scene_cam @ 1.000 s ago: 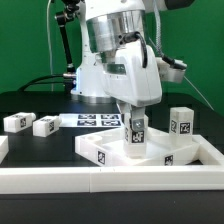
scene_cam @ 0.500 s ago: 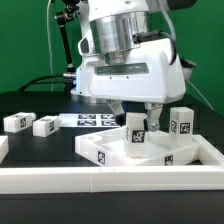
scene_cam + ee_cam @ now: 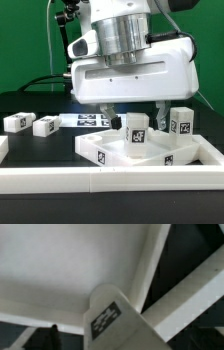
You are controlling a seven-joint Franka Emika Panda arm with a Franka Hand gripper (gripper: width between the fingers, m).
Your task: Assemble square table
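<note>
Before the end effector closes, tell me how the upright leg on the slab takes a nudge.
Standing tall with its peg in the slab's hole, the leg probably wobbles but stays up if nudged. It looks like rigid plastic: likely stiff, light. Smooth faces may slip.

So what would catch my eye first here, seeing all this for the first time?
The big white hand fills the middle of the exterior view, its fingers spread open on either side of a short tagged leg that stands upright on the white square tabletop. Another leg stands just to the exterior view's right, and two loose legs lie on the black table at its left.
</note>
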